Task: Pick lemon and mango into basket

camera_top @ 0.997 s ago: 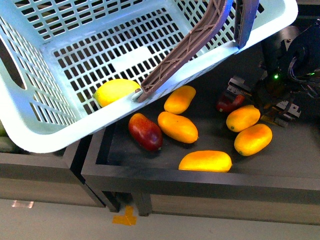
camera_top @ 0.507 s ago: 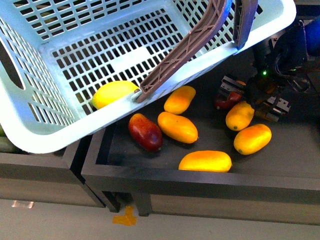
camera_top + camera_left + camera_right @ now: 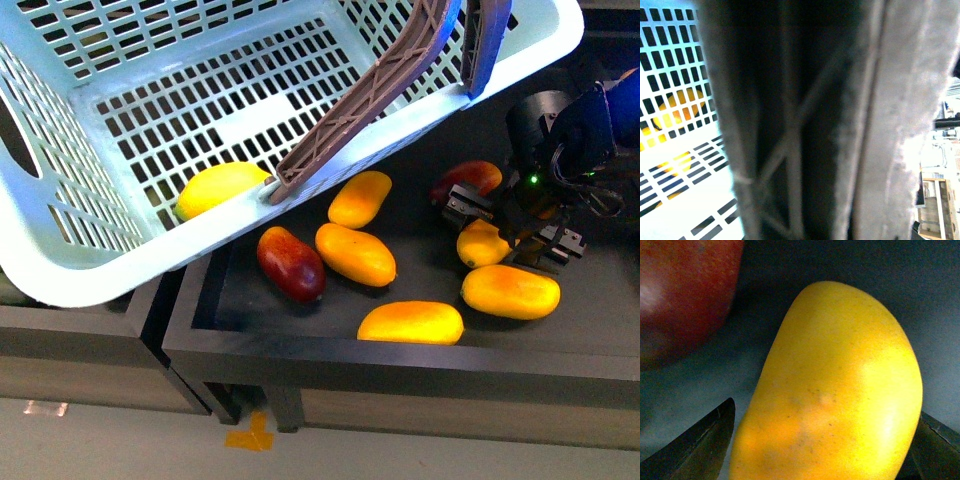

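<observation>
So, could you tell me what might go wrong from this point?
1. The right gripper straddles the mango with open jaws; the smooth, rounded skin could slip out as they close.
2. The dark red mango lies close by, so a finger may knock it.
3. The basket hangs tilted, the lemon against its low wall; more tilt might spill it.

Slotted plastic basket (image 3: 60, 270), smooth-skinned mango (image 3: 835, 385), matt dark tray (image 3: 300, 350).
</observation>
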Robot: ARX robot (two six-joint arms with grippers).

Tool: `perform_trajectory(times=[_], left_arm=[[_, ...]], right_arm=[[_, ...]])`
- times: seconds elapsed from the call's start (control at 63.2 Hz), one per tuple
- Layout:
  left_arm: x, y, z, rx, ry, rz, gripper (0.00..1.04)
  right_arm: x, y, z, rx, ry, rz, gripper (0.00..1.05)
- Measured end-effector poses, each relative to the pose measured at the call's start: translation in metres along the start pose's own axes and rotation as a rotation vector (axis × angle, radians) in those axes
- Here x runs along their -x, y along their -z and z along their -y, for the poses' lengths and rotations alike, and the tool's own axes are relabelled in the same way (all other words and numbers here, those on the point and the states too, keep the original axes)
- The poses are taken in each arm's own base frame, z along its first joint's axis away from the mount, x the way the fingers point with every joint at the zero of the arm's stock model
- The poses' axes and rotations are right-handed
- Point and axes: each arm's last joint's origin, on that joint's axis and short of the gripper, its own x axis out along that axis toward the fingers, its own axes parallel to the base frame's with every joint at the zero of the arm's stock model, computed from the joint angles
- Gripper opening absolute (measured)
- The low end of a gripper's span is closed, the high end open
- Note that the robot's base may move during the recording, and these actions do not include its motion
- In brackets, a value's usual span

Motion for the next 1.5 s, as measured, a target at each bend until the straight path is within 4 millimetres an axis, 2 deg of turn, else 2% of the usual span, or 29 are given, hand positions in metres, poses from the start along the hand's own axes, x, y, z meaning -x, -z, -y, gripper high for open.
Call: perform_trajectory(times=[0.142,0.317,0.412,0.538,0.602,0.681,0.776,0.855,0.871,0.966,0.982,1.092,1.187,1.251,1.314,1.409,1.504], left_arm=[[0.0,0.0,0.0,0.001,0.002,-0.003,0.15],[0.0,0.0,0.0,0.0,0.001,-0.002,0.15],[0.0,0.0,0.0,0.0,0.0,0.0,0.15],[0.0,0.0,0.0,0.001,0.001,-0.002,0.15],[0.0,0.0,0.0,0.001,0.001,-0.001,0.15],[0.0,0.0,0.0,0.0,0.001,-0.001,0.15],[0.0,0.0,0.0,0.001,0.002,-0.002,0.15],[0.0,0.0,0.0,0.001,0.002,-0.002,0.15],[0.0,0.0,0.0,0.001,0.001,-0.002,0.15],[0.0,0.0,0.0,0.001,0.0,0.0,0.15],[0.0,0.0,0.0,0.001,0.0,0.0,0.15],[0.0,0.0,0.0,0.001,0.001,-0.001,0.15],[0.0,0.0,0.0,0.001,0.001,-0.002,0.15],[0.0,0.0,0.0,0.001,0.001,-0.002,0.15],[0.0,0.0,0.0,0.0,0.001,-0.001,0.15],[0.0,0.0,0.0,0.0,0.0,0.0,0.15],[0.0,0.0,0.0,0.001,0.001,-0.002,0.15]], right_arm=[[0.0,0.001,-0.001,0.01,0.006,-0.003,0.95],[0.0,0.002,-0.001,0.015,0.007,-0.007,0.73],[0.0,0.002,0.002,0.009,0.002,-0.005,0.67],[0.005,-0.002,0.012,-0.036,-0.026,0.007,0.66],[0.017,-0.013,0.022,-0.065,-0.043,0.038,0.65],[0.042,-0.036,0.036,-0.109,-0.077,0.113,0.65],[0.089,-0.067,0.053,-0.128,-0.125,0.261,0.65],[0.115,-0.077,0.06,-0.105,-0.137,0.348,0.65],[0.126,-0.08,0.063,-0.091,-0.145,0.382,0.65],[0.157,-0.084,0.067,-0.03,-0.161,0.486,0.65],[0.167,-0.084,0.067,-0.011,-0.17,0.517,0.65],[0.202,-0.079,0.067,0.086,-0.207,0.599,0.65],[0.238,-0.066,0.061,0.168,-0.255,0.653,0.65],[0.256,-0.059,0.056,0.2,-0.283,0.675,0.65],[0.288,-0.046,0.043,0.258,-0.336,0.735,0.65],[0.313,-0.038,0.028,0.3,-0.372,0.796,0.65],[0.339,-0.026,0.004,0.342,-0.437,0.849,0.65]])
